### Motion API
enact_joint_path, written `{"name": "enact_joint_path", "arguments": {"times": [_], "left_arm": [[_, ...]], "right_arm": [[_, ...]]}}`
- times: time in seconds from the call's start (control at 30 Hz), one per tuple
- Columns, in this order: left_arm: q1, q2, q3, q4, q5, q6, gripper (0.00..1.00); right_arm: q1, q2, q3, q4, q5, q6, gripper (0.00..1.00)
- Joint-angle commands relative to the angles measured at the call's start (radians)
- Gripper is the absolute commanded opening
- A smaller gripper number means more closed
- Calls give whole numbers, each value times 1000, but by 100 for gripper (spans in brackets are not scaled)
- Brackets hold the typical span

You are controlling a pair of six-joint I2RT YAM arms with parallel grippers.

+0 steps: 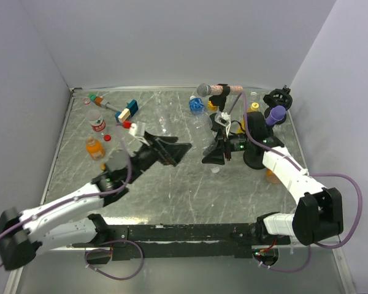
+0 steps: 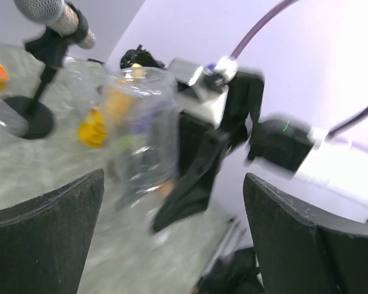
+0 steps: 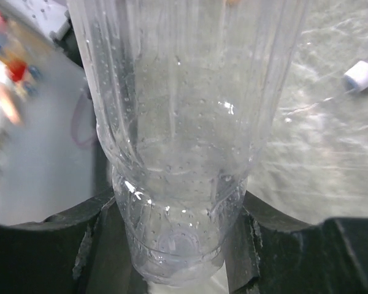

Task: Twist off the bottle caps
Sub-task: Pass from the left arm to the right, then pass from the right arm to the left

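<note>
At wrist, right pincer (image 3: pixel 178 215) clamps clear bottle (image 3: pixel 184 122); overhead, grip unclear.

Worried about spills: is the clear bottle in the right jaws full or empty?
Empty: the clear bottle shows only droplets on its wall, no liquid level.

A clear ribbed plastic bottle (image 3: pixel 184 122), beaded with droplets, is clamped between the right gripper's (image 3: pixel 178 245) black fingers (image 3: pixel 61 245). A small white round cap (image 3: pixel 360 75) shows upper right, against the scratched grey tabletop (image 3: pixel 319 153).
</note>
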Motion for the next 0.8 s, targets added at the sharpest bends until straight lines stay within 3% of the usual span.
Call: {"name": "enact_joint_path", "arguments": {"times": [0.0, 0.1, 0.17, 0.37, 0.77], "left_arm": [[109, -174, 30, -385, 301, 289, 97], [224, -245, 104, -615, 533, 369, 97], [273, -257, 160, -718, 650, 387, 97], [276, -193, 164, -648, 891, 332, 96], [163, -68, 259, -809, 790, 447, 97]], "right_arm": [[31, 14, 195, -513, 28, -595, 23], [99, 16, 251, -714, 122, -842, 24], [171, -3, 228, -738, 221, -895, 24], [322, -6, 242, -766, 289, -858, 24], [351, 14, 271, -818, 320, -848, 24]]}}
